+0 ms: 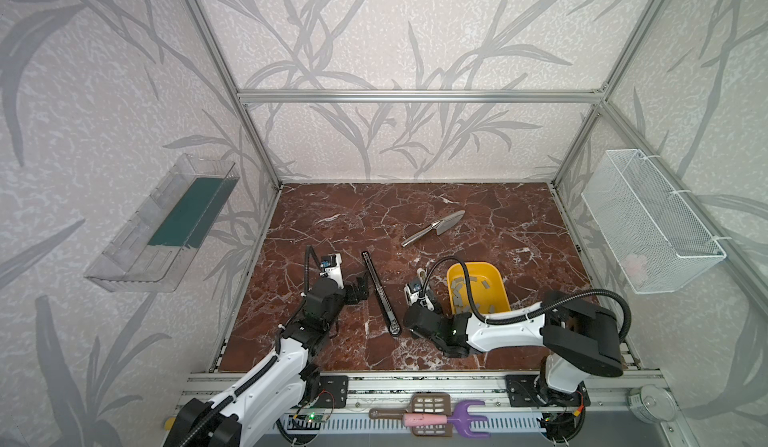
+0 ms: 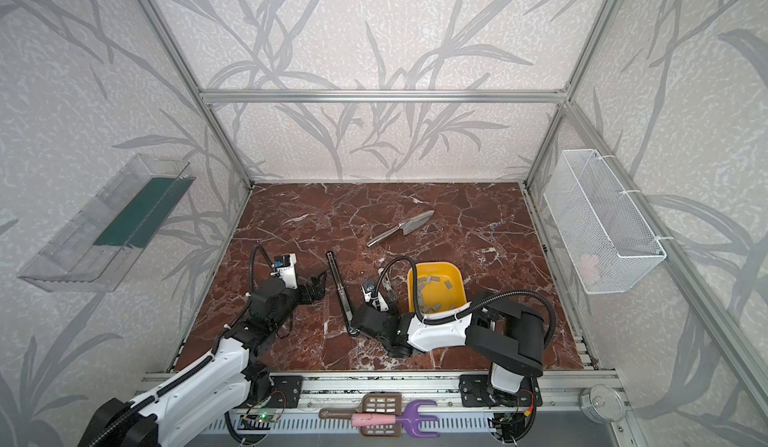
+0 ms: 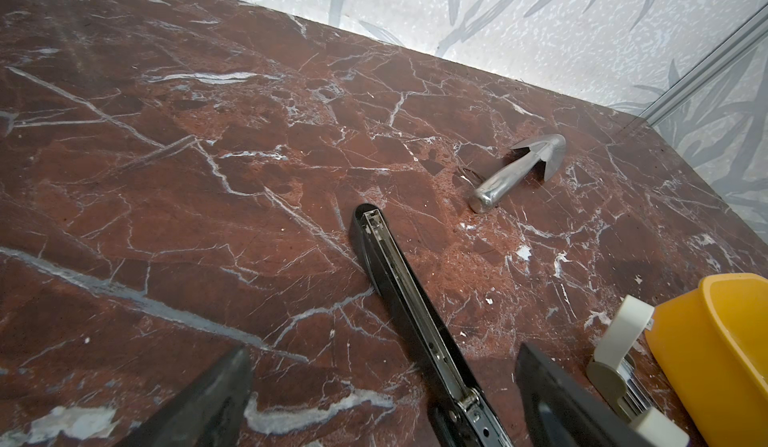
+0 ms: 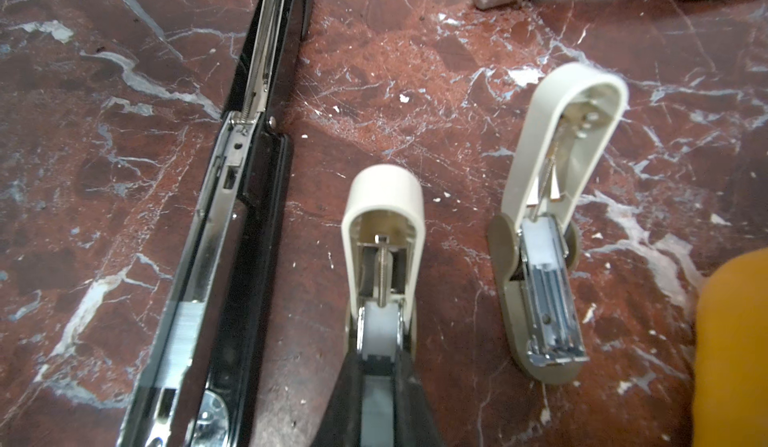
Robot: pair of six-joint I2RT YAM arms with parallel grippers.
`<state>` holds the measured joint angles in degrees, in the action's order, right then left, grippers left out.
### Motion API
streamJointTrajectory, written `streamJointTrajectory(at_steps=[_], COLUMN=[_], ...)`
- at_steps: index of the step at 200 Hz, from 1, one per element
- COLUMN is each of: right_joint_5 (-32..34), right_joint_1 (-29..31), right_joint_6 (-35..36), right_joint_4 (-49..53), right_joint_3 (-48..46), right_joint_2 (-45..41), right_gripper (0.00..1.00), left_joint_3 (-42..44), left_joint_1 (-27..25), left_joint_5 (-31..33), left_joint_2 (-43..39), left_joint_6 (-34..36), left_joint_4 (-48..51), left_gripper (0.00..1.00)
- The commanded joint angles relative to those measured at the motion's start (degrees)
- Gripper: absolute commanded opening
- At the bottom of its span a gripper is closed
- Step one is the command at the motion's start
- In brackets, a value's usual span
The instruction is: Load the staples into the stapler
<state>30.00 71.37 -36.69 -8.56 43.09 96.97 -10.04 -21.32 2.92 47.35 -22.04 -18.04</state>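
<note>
Pincer on the right arm [image 4: 378, 378]: closed, with its dark fingers pinching what looks like a narrow grey staple strip [image 4: 377, 411], as seen in the right wrist view.
Staple strip: held between the fingertips, directly over the open magazine of a small beige stapler [image 4: 382, 216] whose lid is hinged up. Whether the strip touches the magazine cannot be told.
Second beige stapler [image 4: 555, 299]: lies just beside the first, on the yellow bin's side. Its lid is up and its chrome magazine is exposed. It is apart from the pincer.
Black stapler [image 1: 380, 291]: long and folded out flat on the marble table [image 1: 332, 224], between the two arms. A ridged silver block sits in its channel.
Pincer on the left arm [image 3: 382, 351]: spread wide and holding nothing, just beside the black stapler. Contact cannot be told.
Yellow bin [image 1: 473, 265]: holds the loose staples [image 1: 459, 289], scattered grey strips near the right pincer but apart from it.
Trowel [image 1: 436, 226]: metal, lying farther back on the table, well apart from both arms.
</note>
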Motion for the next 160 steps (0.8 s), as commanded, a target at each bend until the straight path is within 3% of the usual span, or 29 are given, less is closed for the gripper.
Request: streamJointTrajectory(at_steps=[1, 78, 100, 135, 160], right_joint_5=[0.25, -0.46, -0.47, -0.46, -0.42], right_joint_1=[0.78, 1.38, 1.47, 1.55, 1.60], right_joint_6=[-1.70, -3.66, -3.84, -3.92, -3.73], right_joint_4=[1.81, 3.76, 4.10, 4.43, 4.86], right_joint_3=[-0.64, -0.54, -0.54, -0.67, -0.70], right_joint_2=[-0.90, -0.81, -0.90, -1.76, -2.43], right_gripper=[0.07, 0.07, 0.19, 0.25, 0.35], left_joint_3=[-1.19, -1.25, -1.29, -1.29, -1.28], left_joint_1=[-0.04, -0.02, -0.04, 0.01, -0.04], left_joint_5=[0.60, 0.69, 0.77, 0.77, 0.85], left_joint_2=[0.11, 0.46, 0.46, 0.46, 0.40], left_joint_6=[0.00, -0.02, 0.00, -0.02, -0.01], left_joint_4=[-0.51, -0.38, -0.41, -0.41, -0.33], left_gripper=[0.99, 0.99, 0.99, 0.99, 0.99])
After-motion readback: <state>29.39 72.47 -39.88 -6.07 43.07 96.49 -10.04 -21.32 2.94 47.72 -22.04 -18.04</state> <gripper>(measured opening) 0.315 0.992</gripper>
